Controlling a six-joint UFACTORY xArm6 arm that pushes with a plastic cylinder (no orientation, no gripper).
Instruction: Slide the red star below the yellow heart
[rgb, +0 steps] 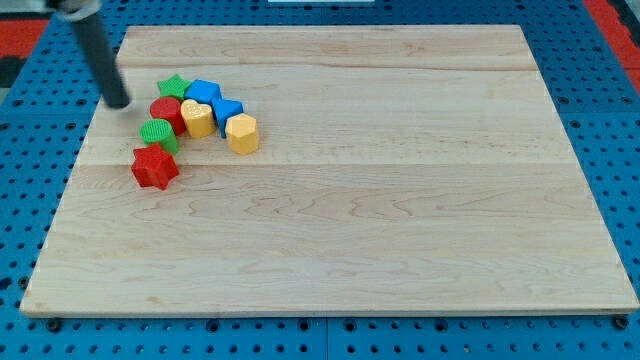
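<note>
We see the bench evenly and brightly lit, its pale wood free of glare and the colours saturated; each block, the red star among them, throws only a short, soft shadow at its base. The rod is smeared by blur toward the view's top left, though my tip stays fairly crisp; the bench's edges run slightly skewed.

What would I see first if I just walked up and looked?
A tight huddle of coloured blocks near the board's upper left: the yellow heart sits in the middle and the red star at the lower-left edge. My tip comes next, on the wood to the left of the huddle, touching nothing.
</note>
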